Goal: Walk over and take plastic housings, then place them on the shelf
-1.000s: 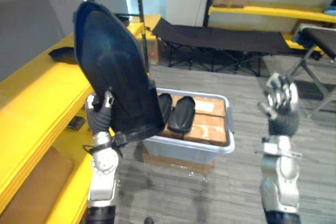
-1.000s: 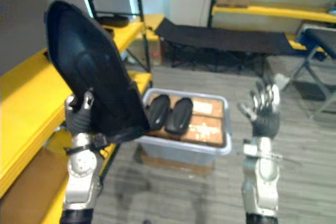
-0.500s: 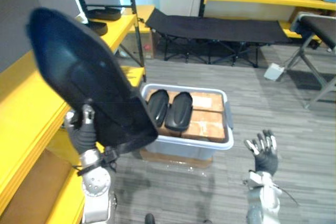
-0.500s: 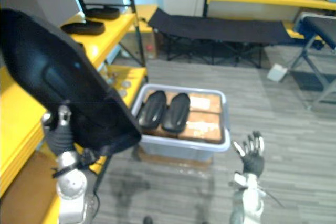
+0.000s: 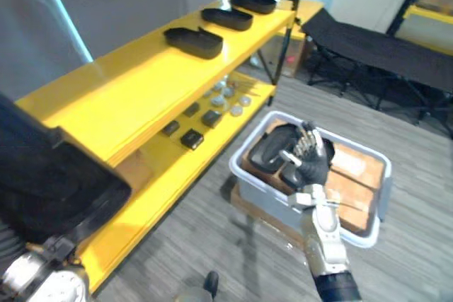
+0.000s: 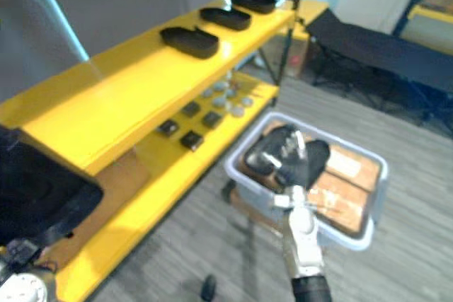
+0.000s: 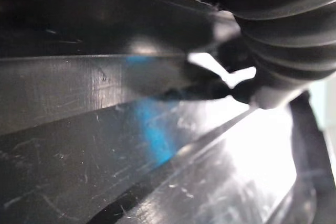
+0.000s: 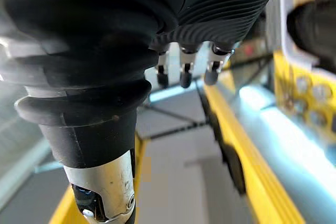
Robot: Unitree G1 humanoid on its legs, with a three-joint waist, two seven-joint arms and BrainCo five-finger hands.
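Plastic housing (image 5: 42, 182), big & black, sits low at near left against left robot hand (image 7: 286, 24); its grip can't be told. Vs 0.5 s ago the view has swung left to the yellow shelf (image 5: 141, 90), already bearing three housings (image 5: 195, 40), so placing looks next. Right robot hand (image 5: 309, 158), loosely spread & empty, now shows raised before the grey bin (image 5: 265, 197).

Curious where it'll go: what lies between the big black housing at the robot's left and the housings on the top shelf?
Just bare yellow shelf top, up to the nearest housing; left eye view.
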